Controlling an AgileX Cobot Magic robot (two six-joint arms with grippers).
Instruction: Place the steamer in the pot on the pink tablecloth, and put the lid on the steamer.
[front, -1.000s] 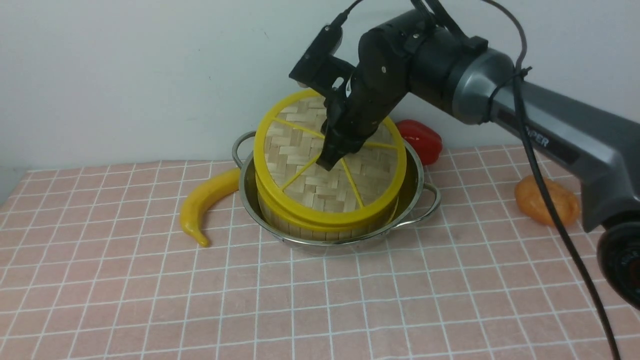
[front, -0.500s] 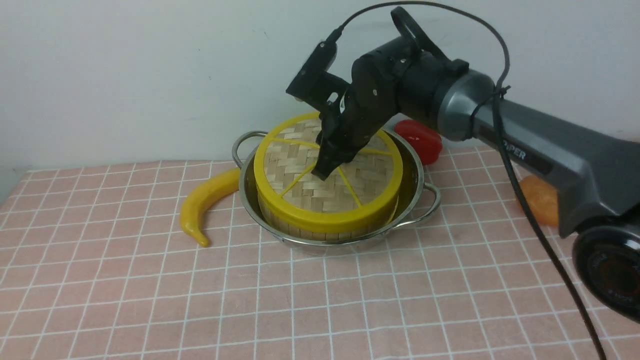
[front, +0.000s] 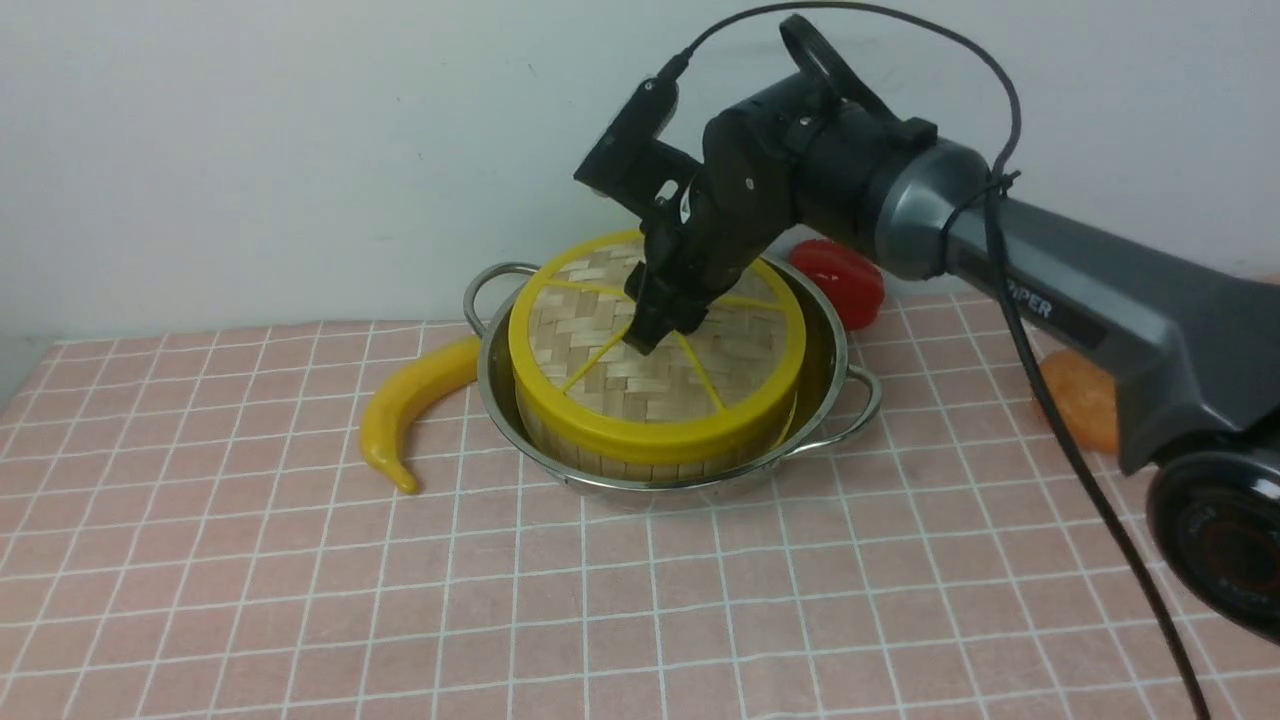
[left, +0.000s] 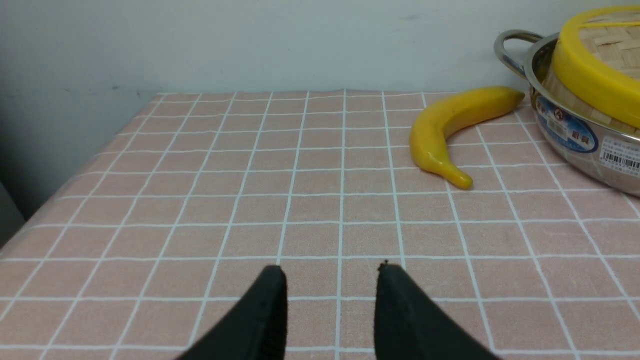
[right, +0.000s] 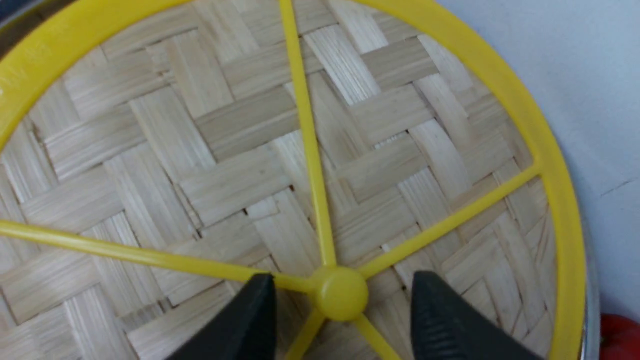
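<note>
The steel pot (front: 836, 350) stands on the pink tablecloth (front: 700, 600) by the back wall. Inside it sits the steamer (front: 600, 458), of which only the bamboo side wall shows. The woven lid (front: 655, 385) lies flat on top of the steamer. My right gripper (front: 652, 338) hovers at the lid's centre, open, with a finger on either side of the yellow knob (right: 341, 295) and a gap on both sides. In the left wrist view my left gripper (left: 330, 266) is open and empty, low over the cloth, well away from the pot (left: 570, 135) and lid (left: 590, 75).
A yellow banana (front: 410, 405) lies just left of the pot. A red pepper (front: 845, 280) sits behind the pot at the right. An orange lump (front: 1080, 400) lies further right, partly behind my right arm. The wall runs close behind the pot.
The lid came down from a tilt to lie flat on the steamer. The right gripper then opened and let go of the knob. The left gripper stayed still.
</note>
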